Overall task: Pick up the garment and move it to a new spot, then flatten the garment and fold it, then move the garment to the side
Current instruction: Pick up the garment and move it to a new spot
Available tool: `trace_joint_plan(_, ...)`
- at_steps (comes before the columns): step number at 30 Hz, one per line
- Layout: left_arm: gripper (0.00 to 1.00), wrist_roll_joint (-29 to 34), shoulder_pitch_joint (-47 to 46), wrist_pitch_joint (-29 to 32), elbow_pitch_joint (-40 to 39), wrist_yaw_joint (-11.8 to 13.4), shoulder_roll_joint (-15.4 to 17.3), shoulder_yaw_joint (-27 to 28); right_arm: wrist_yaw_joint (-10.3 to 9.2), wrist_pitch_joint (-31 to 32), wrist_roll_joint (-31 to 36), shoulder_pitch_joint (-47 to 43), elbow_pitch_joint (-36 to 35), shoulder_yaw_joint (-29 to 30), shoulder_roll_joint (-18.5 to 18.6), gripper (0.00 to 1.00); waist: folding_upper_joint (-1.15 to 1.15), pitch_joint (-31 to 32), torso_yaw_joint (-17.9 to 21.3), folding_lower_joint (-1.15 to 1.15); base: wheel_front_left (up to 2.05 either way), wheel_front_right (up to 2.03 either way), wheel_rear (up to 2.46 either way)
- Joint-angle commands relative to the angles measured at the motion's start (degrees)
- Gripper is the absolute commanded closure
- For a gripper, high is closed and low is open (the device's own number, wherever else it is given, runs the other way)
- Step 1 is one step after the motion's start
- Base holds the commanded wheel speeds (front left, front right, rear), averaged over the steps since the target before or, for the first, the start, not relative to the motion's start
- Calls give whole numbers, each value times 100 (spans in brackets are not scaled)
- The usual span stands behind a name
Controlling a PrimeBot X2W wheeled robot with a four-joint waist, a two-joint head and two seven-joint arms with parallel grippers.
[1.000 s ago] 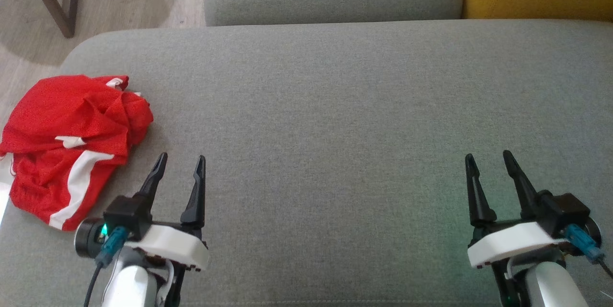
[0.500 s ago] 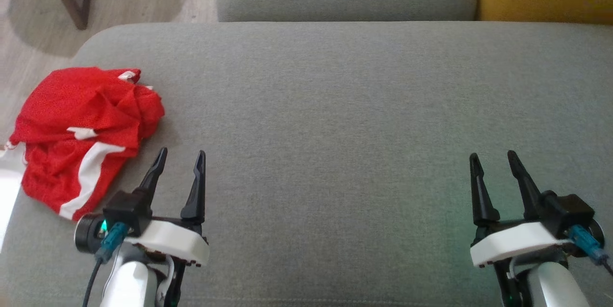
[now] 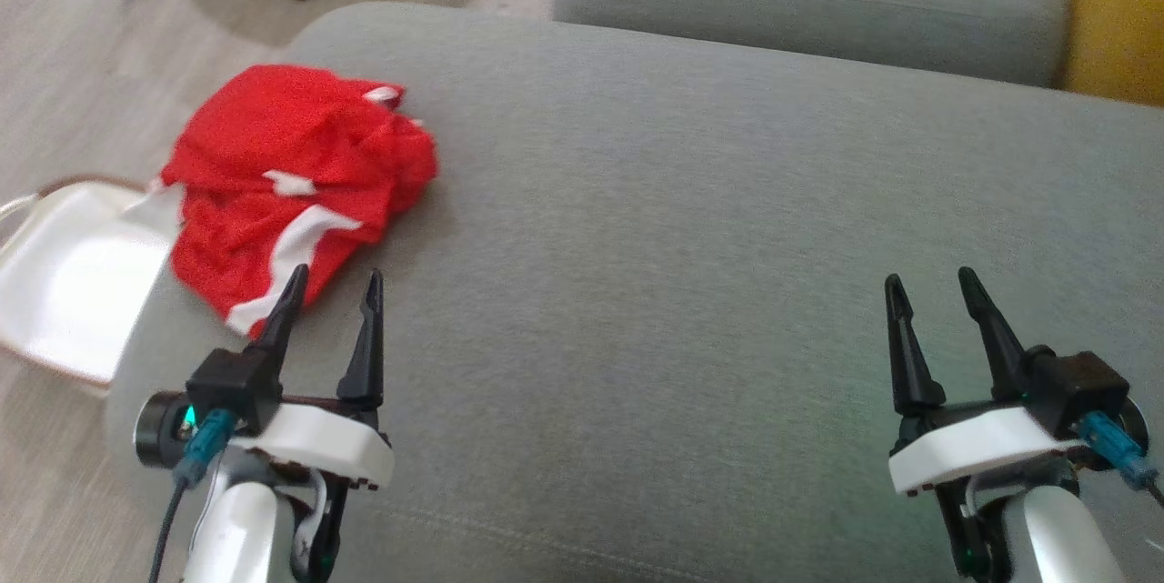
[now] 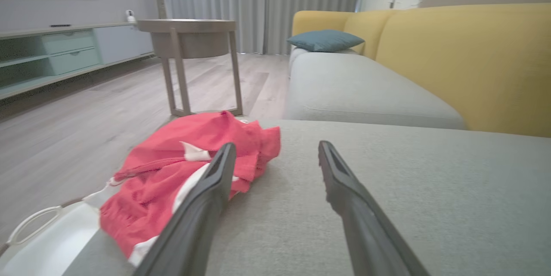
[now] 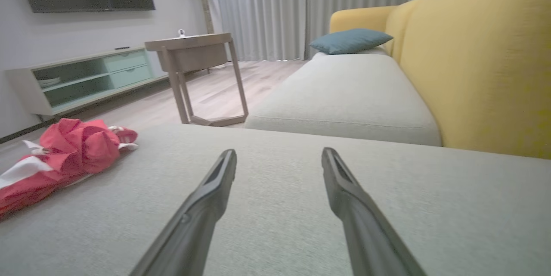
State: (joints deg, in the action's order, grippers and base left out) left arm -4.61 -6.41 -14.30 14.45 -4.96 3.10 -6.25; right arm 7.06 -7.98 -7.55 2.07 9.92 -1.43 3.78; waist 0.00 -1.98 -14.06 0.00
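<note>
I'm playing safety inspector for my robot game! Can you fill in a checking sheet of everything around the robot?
Surface: grey fabric seat cushion, flat.
Job's things: crumpled red garment with white stripes, at the cushion's left edge.
Clutter: white handled container on the floor beside the cushion.
Grippers: left gripper and right gripper both open, holding nothing.
Cables: blue-plugged cable at each wrist.
Surroundings: round wooden side table, yellow sofa back, teal pillow.
</note>
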Motion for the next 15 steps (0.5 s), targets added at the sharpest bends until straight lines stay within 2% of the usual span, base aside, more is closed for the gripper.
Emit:
trace_joint_plan(1,0,46,-258,-70,-213,55,45,251,43,35,28,272,-254,-157,9,0,0,-20,-367,0,0,0,0)
trace_joint_plan(8,0,18,-209,-70,-219,78,63,402,43,216,2,242,-450,-198,-14,0,0,-22,-835,0,0,0,0)
trace_joint_plan(15,0,14,-194,-70,-217,63,58,478,43,308,16,191,-514,-170,-28,0,0,-10,-1028,0,0,0,0)
